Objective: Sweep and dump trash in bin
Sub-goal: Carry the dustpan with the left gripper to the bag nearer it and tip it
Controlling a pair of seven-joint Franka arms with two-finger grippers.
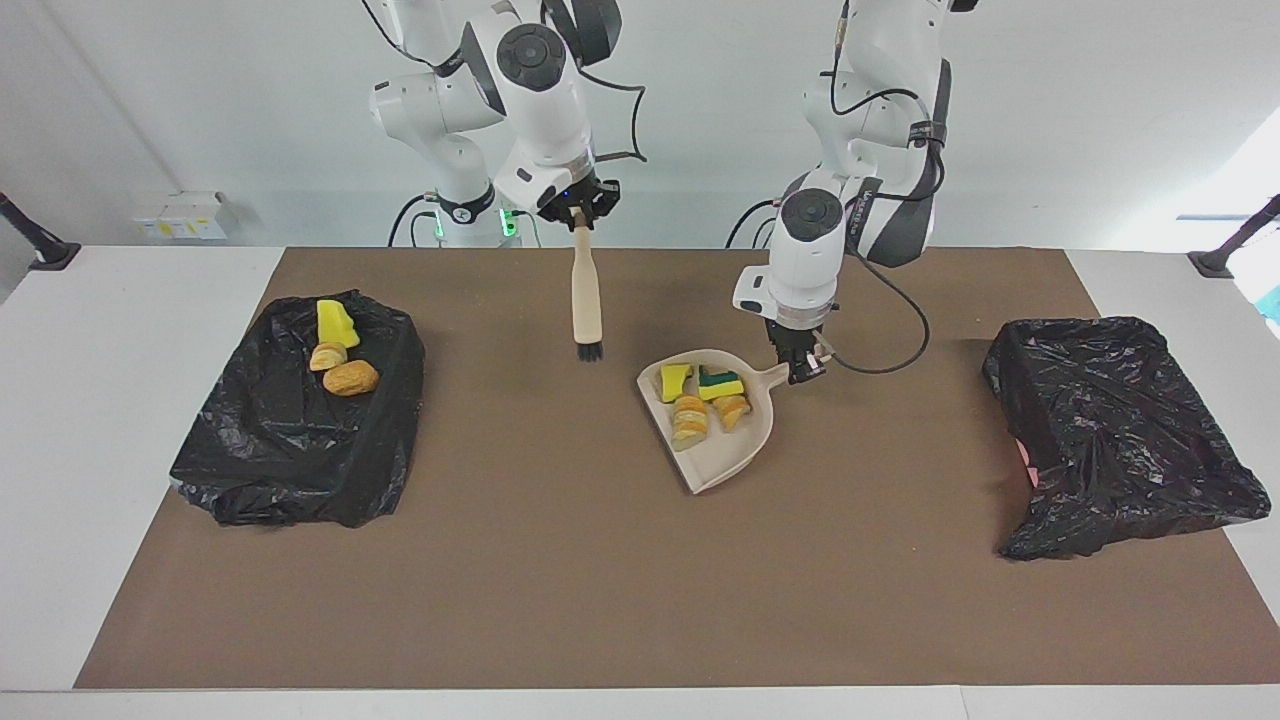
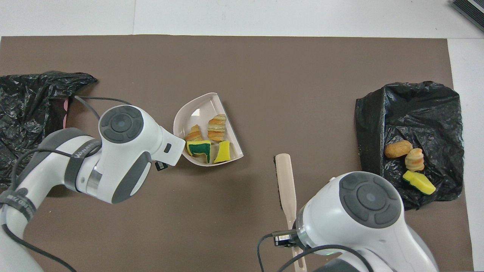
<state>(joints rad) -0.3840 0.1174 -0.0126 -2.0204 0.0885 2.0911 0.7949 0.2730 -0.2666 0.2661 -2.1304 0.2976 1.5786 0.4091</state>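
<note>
Left hand (image 1: 803,371) is closed on the handle of the beige plastic dustpan (image 1: 722,440), which hangs over the middle of the desk (image 1: 600,560) and carries the trash (image 1: 705,398): two yellow sponge pieces, one with a green face, and two layered bread-like chunks. Right hand (image 1: 580,214) is closed on the handle of the long beige brush (image 1: 586,305), held out roughly level with dark bristles at its far end, over the desk. Sweeping looks finished; dumping is left. The crinkled shiny black bag (image 1: 300,410) at the right arm's end already holds three scraps (image 1: 338,355); the other bag (image 1: 1120,430), at the left arm's end, shows none
</note>
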